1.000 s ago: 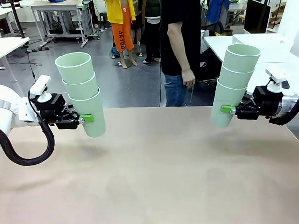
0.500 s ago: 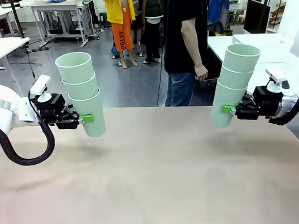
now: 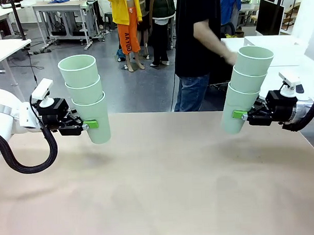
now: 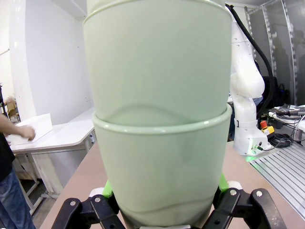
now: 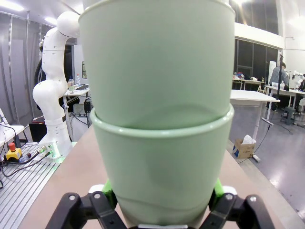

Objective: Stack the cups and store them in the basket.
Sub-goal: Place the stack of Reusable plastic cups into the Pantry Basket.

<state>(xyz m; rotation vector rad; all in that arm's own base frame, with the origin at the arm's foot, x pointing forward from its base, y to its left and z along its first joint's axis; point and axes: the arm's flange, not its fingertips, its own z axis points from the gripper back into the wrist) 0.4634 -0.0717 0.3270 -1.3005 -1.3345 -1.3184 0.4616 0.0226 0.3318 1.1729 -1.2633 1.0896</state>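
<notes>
My left gripper (image 3: 91, 124) clamps the left cup stack (image 3: 86, 94), my right gripper (image 3: 240, 114) the right cup stack (image 3: 247, 83); I see faint wavy lines on both.

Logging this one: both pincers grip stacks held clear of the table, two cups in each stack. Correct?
Not quite. Each stack has three cups, not two: the front view shows three rims in the left stack and in the right stack. The left pincer and right pincer do grip them clear of the table.
</notes>
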